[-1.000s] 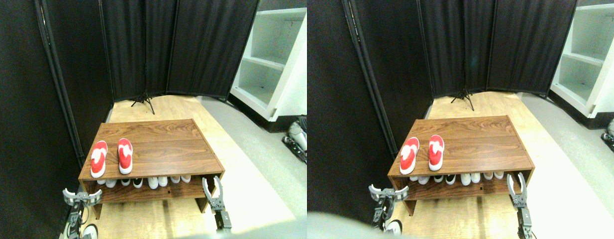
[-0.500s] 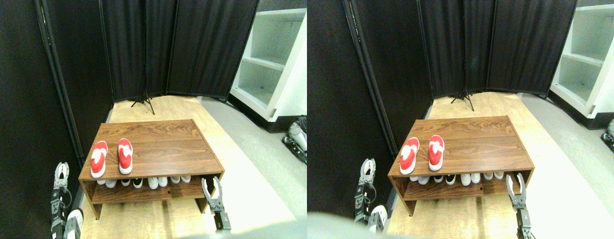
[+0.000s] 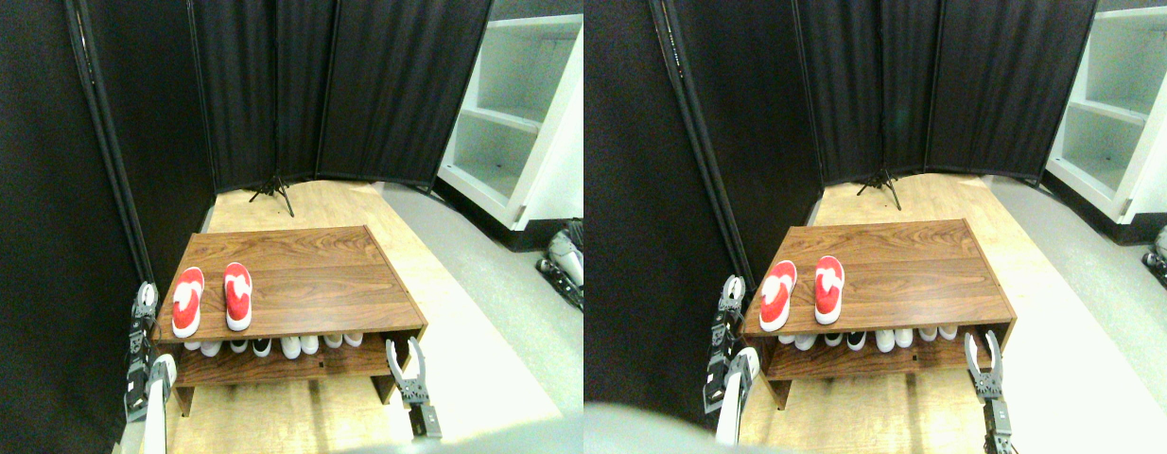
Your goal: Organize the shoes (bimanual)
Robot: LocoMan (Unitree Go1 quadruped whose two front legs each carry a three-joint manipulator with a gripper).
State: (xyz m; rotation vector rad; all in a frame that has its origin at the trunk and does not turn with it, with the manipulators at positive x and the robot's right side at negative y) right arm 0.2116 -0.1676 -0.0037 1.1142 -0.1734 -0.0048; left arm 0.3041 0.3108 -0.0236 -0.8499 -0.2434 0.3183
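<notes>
**Left arm up beside the rack, shoes not yet touched**

We see the shoes [image 3: 211, 299] standing side by side on the left end of the rack [image 3: 328, 284] top, toes pointing away from us, heels near the front edge. The left one angles slightly outward and sits close to the rack's left edge; the right one lies straighter, with a narrow gap between them. Under the top, a row of white and black toes [image 3: 273, 344] shows on the lower shelf.

Our left gripper [image 3: 146, 300] is raised just beside the rack's left side, about level with the top and near the left shoe, but apart from it. It is small and seen edge-on, so we cannot tell whether its jaws are parted or closed. Our right gripper [image 3: 406, 357] waits at the rack's front right corner, below the top, with its jaws spread and holding nothing, well apart from the shoes.

We judge the risks as follows. The left arm stands very near the rack's side panel, so an inward sweep could strike the wood instead of clearing the top. A sideways nudge on the left shoe could shove it into its partner or skew both. The heels sit near the front edge, so a pull toward us could drop a shoe to the floor [image 3: 470, 303]. The right arm must rise past the overhanging top, and could catch its corner.
</notes>
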